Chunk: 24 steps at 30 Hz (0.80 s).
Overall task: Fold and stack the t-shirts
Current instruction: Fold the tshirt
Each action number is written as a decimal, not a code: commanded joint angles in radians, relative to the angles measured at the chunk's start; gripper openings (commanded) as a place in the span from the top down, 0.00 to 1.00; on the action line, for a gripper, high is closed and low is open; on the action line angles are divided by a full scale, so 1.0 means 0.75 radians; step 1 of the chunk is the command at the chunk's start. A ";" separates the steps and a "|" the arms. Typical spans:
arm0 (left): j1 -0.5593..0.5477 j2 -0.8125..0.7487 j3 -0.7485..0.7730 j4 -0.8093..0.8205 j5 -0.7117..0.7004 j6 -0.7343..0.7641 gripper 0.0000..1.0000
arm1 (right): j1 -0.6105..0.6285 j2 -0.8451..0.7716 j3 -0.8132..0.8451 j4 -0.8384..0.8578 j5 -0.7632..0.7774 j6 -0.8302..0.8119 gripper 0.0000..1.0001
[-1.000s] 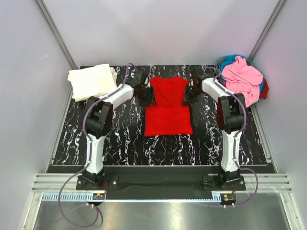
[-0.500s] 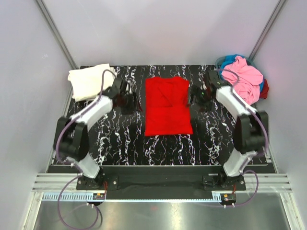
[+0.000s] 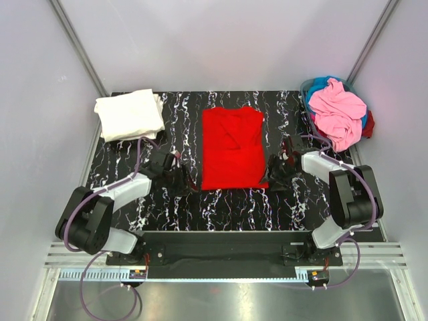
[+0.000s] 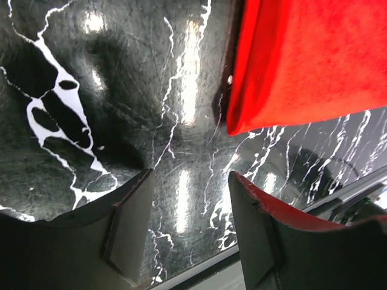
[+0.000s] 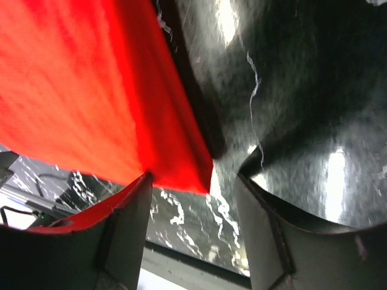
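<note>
We see the left gripper [image 4: 188, 181] spread, with only bare table [image 4: 121, 90] between its fingers. The near left corner of the red shirt [image 4: 302, 54] lies just ahead of them, apart from both. The finger [image 4: 266, 235] nearer the cloth carries a red sheen along its edge. From above this gripper [image 3: 184, 179] is a dark shape beside the shirt's left edge, and we cannot read its gap there.

The right gripper [image 5: 195, 181] is spread too and pinches nothing. The red shirt's [image 5: 72, 90] near right corner points into the gap between its fingers. The cloth's edge runs down to one fingertip [image 5: 142, 184], but we cannot tell whether they touch. The layered fold at that corner shows only in this wrist view.

The top view alone gives the rest. The red shirt [image 3: 232, 148] lies folded to a tall rectangle in the middle of the table [image 3: 221, 200], and the right gripper [image 3: 275, 175] is low at its near right corner. The cream shirt [image 3: 129, 114] sits folded at the far left corner. At the far right corner is a crumpled heap: the pink shirt [image 3: 338, 110] on top, the blue shirt [image 3: 321, 85] behind it and the dark red shirt [image 3: 368, 126] at its right edge.
</note>
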<state>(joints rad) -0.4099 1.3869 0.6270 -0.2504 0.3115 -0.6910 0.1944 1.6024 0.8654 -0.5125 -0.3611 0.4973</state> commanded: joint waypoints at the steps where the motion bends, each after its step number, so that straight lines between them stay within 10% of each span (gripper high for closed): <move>1: -0.012 -0.047 -0.005 0.193 0.022 -0.056 0.44 | 0.003 0.044 -0.017 0.143 -0.032 0.036 0.37; 13: -0.100 0.043 -0.018 0.303 -0.045 -0.134 0.46 | 0.005 0.060 -0.033 0.197 0.017 0.061 0.77; 24: -0.147 0.194 -0.006 0.405 -0.090 -0.208 0.47 | 0.005 0.056 -0.049 0.217 0.019 0.061 0.78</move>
<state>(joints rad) -0.5137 1.4975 0.6155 0.0013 0.2867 -0.8299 0.1944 1.6505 0.8352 -0.3851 -0.3683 0.5407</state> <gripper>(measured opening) 0.531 0.219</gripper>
